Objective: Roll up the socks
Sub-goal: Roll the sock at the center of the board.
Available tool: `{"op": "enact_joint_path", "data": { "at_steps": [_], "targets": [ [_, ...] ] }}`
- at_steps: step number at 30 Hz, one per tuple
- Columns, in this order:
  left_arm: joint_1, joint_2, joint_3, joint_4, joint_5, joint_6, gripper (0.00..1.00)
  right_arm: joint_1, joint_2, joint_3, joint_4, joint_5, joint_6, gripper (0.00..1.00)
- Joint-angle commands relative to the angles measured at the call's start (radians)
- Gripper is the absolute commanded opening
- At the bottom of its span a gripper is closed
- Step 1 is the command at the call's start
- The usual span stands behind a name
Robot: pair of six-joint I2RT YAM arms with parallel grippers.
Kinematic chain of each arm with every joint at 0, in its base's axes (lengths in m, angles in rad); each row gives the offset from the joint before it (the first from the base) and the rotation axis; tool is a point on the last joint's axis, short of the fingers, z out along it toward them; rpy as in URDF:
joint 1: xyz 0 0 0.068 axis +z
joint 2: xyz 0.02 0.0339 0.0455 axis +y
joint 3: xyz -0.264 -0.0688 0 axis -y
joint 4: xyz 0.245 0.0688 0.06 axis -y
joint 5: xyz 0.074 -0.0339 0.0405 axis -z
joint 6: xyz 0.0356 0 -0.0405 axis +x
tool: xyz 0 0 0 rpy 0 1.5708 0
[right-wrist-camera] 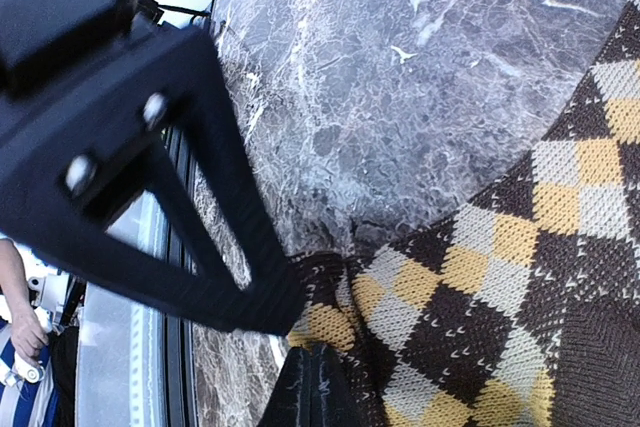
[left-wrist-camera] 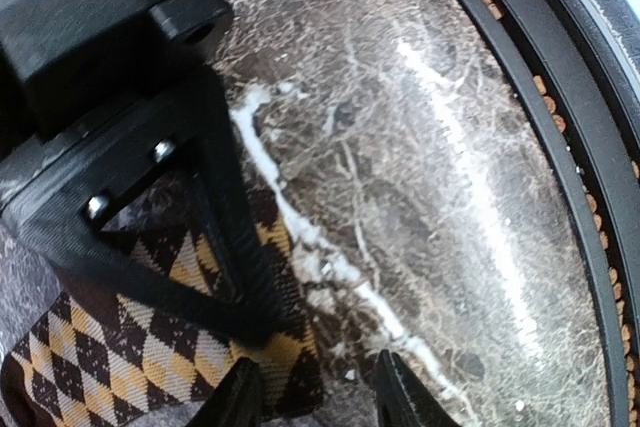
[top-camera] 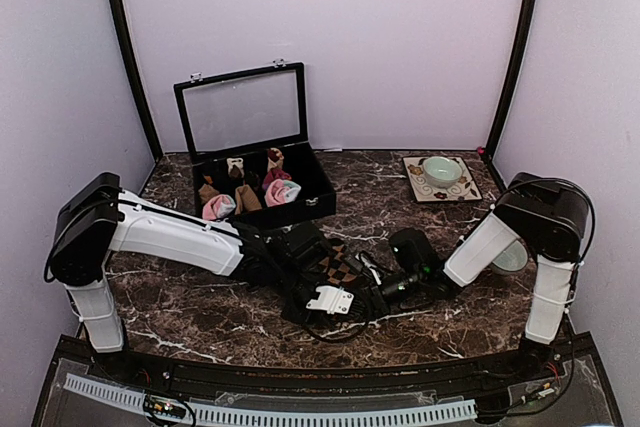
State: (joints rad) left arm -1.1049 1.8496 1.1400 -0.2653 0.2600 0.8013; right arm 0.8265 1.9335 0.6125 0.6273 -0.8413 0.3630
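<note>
The argyle sock (top-camera: 340, 267), dark brown with tan diamonds, lies mid-table on the marble top (top-camera: 200, 317). From overhead it is mostly hidden under the two grippers meeting over it, so its full length cannot be made out. The left gripper (left-wrist-camera: 265, 362) stands part-closed with the sock's tan-banded edge between its fingers. The right gripper (right-wrist-camera: 305, 347) is pinched tight on the sock's rim.

Behind, a black case (top-camera: 318, 187) with its glass lid (top-camera: 243, 110) upright holds small sock bundles: two pink-and-mint bundles (top-camera: 218, 207), the others tan and brown (top-camera: 245, 199). A pale green bowl (top-camera: 441, 169) sits on a patterned tile (top-camera: 466, 190). A second bowl (top-camera: 512, 259) is half hidden behind the right arm.
</note>
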Motion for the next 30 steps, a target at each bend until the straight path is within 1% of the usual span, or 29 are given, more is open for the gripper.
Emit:
{"op": "enact_joint_path", "data": {
  "at_steps": [1,7,14,15,16,17,18,19,23,25,26,28,29,30],
  "targets": [
    [-0.012,-0.017,-0.012,-0.004,-0.005,-0.001,0.42,-0.022,0.110,-0.053,-0.260,0.156,0.003,0.00],
    [-0.011,0.040,0.008,0.021,-0.064,-0.018,0.42,-0.022,0.108,-0.060,-0.248,0.152,0.011,0.00],
    [-0.010,0.069,0.005,0.048,-0.129,-0.031,0.41,-0.022,0.114,-0.064,-0.234,0.143,0.014,0.00],
    [-0.009,0.076,0.009,0.046,-0.134,-0.032,0.39,-0.022,0.113,-0.064,-0.233,0.142,0.015,0.00],
    [-0.009,0.084,0.013,0.041,-0.136,-0.032,0.33,-0.022,0.114,-0.064,-0.230,0.139,0.015,0.00],
    [-0.009,0.093,0.018,0.031,-0.135,-0.029,0.22,-0.023,0.115,-0.065,-0.227,0.137,0.017,0.00],
    [-0.009,0.105,0.023,0.024,-0.135,-0.028,0.08,-0.023,0.114,-0.067,-0.222,0.135,0.020,0.00],
    [-0.007,0.115,0.026,0.017,-0.138,-0.028,0.00,-0.023,0.111,-0.068,-0.218,0.133,0.020,0.00],
    [0.008,0.141,0.032,-0.007,-0.131,-0.031,0.00,-0.023,0.088,-0.075,-0.201,0.126,0.024,0.00],
    [0.025,0.155,0.046,-0.042,-0.097,-0.042,0.00,-0.024,0.064,-0.082,-0.200,0.146,0.020,0.01],
    [0.036,0.162,0.057,-0.065,-0.067,-0.049,0.00,-0.023,0.050,-0.084,-0.207,0.158,0.015,0.06],
    [0.068,0.176,0.079,-0.119,0.007,-0.064,0.00,-0.023,0.018,-0.091,-0.215,0.183,0.004,0.51],
    [0.085,0.184,0.092,-0.145,0.048,-0.068,0.00,-0.023,-0.003,-0.096,-0.220,0.197,-0.002,0.93],
    [0.104,0.194,0.104,-0.174,0.095,-0.071,0.00,-0.024,-0.019,-0.103,-0.219,0.207,-0.006,0.99]
  ]
}}
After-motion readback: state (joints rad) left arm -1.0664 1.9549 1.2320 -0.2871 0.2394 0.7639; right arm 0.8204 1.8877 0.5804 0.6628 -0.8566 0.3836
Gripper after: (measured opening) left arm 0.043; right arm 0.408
